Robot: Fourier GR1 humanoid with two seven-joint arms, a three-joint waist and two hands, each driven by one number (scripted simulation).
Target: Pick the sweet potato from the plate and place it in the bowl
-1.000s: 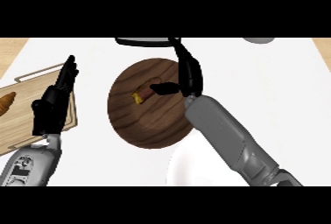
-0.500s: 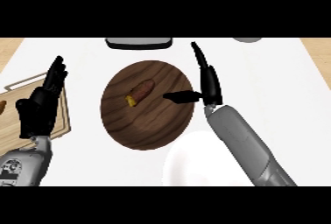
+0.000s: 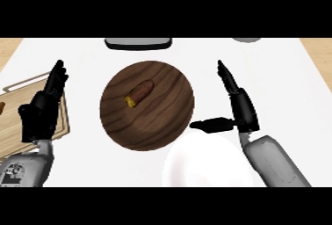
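Bowl first, nearest: white round bowl point(image 3: 206, 161) sits at the near edge of the white counter point(image 3: 272, 66), just below-right of the dark wooden round plate point(image 3: 148, 105), its rim touching or slightly overlapping the plate's near edge. Nothing visible inside the bowl.

Right hand point(image 3: 236, 105) stands right of the plate, over the bowl's far rim, fingers point(image 3: 225, 77) straight & pointing away, thumb sticking out left toward the plate. Holds nothing. Over the last sec it has swung off the plate: was over the plate's right half, then at its right edge, now clear of it w/ counter showing between.

Brown-orange sweet potato point(image 3: 138, 93) lies on the plate, upper-left of centre, yellowish cut end toward the near side. Earlier partly hidden by the hand; now fully exposed & apparently same spot.

Left hand point(image 3: 40, 110) rests left of the plate over the light wooden cutting board point(image 3: 16, 132), fingers straight & up, empty, roughly where it was.

Beyond the plate: grey-black tray-like object point(image 3: 138, 43) at the far edge.

Judgement: potato not in bowl; right hand backed away empty, so no pick is in hand at this moment.
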